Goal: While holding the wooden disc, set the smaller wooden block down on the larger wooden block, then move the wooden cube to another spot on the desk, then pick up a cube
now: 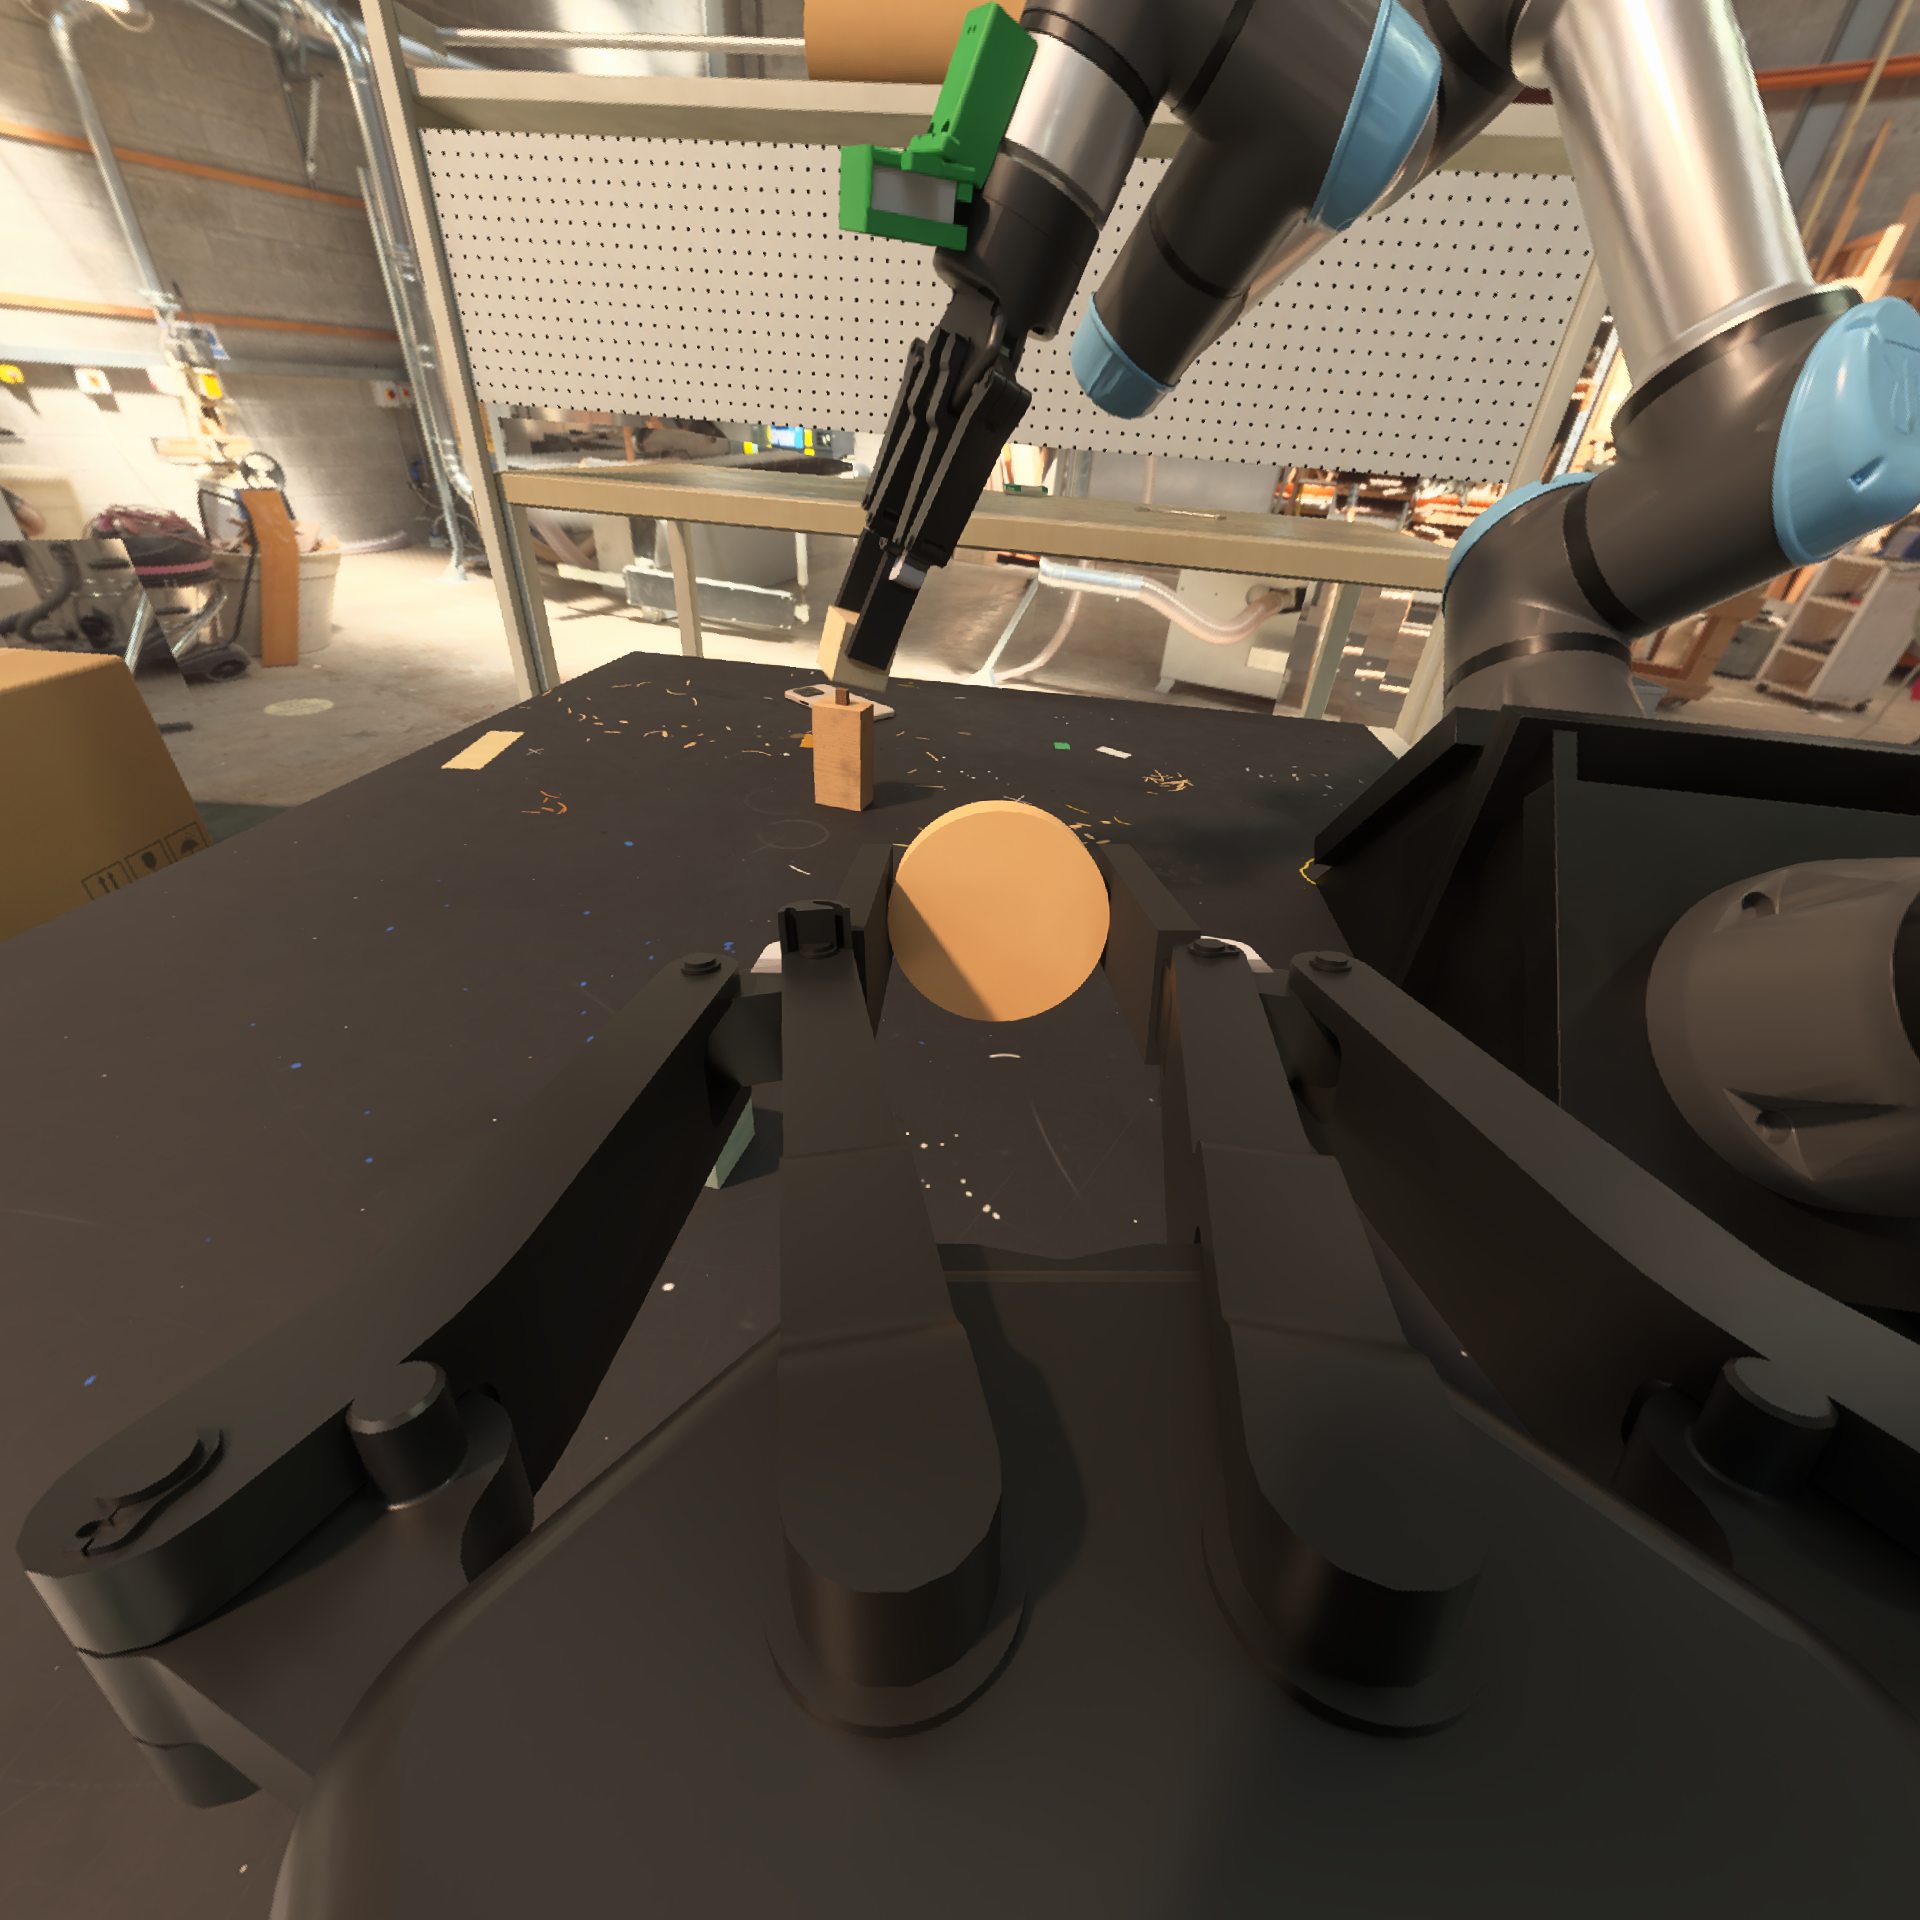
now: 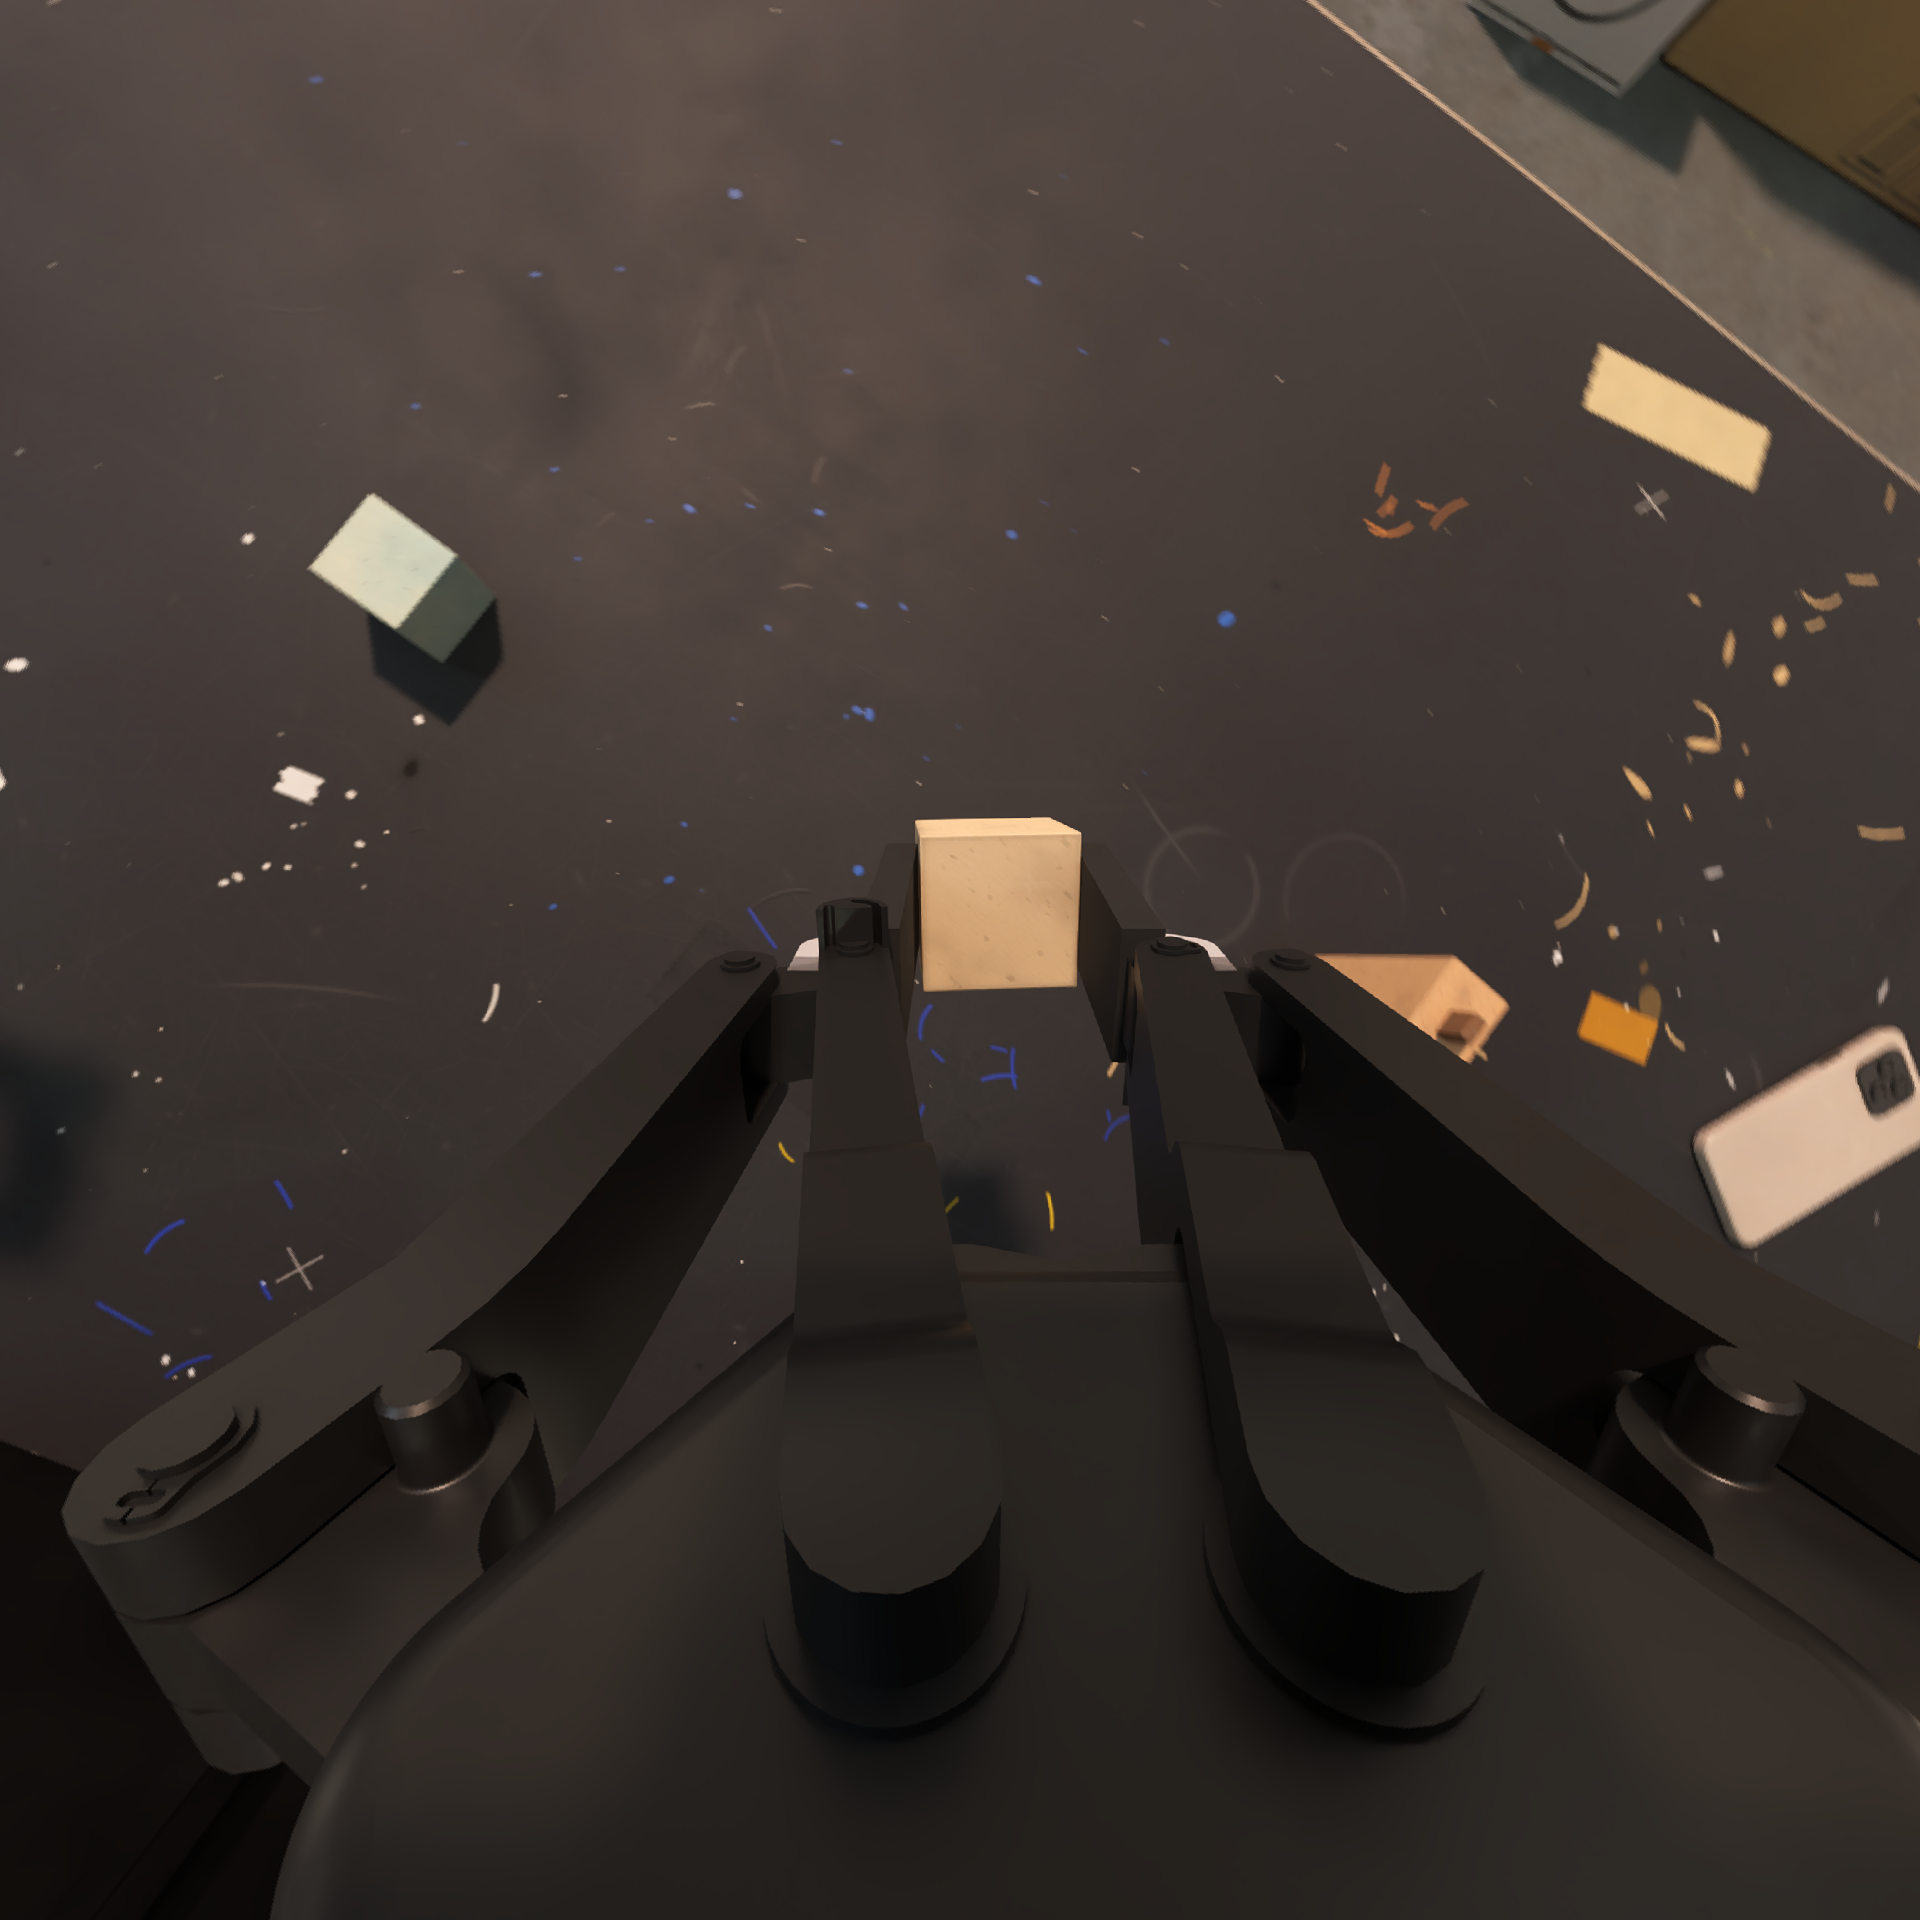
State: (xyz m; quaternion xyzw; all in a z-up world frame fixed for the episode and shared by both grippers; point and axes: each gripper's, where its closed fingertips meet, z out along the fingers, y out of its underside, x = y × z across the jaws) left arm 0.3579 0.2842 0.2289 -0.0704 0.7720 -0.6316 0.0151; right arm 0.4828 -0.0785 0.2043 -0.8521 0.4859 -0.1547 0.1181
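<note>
My left gripper [image 1: 997, 920] is shut on the round wooden disc [image 1: 997, 883] and holds it above the dark desk [image 1: 364, 987]. My right gripper [image 2: 997, 906] is shut on a pale wooden cube [image 2: 997, 935] and holds it in the air. In the left wrist view, the right gripper [image 1: 868, 665] and its cube [image 1: 836, 636] hang just above the tall larger wooden block [image 1: 844, 758]. The smaller dark block [image 1: 840, 694] sits on top of that block. The stack [image 2: 1418, 992] also shows to the right of my right fingers. A pale green cube [image 2: 405, 577] lies apart on the desk.
A white phone [image 2: 1813, 1132] lies just beyond the block stack, with an orange patch [image 2: 1616, 1027] beside it. A tan tape strip [image 2: 1673, 416] is near the desk edge. My dark stand [image 1: 1558, 935] stands right of the disc, and a cardboard box [image 1: 73, 779] off the desk's left.
</note>
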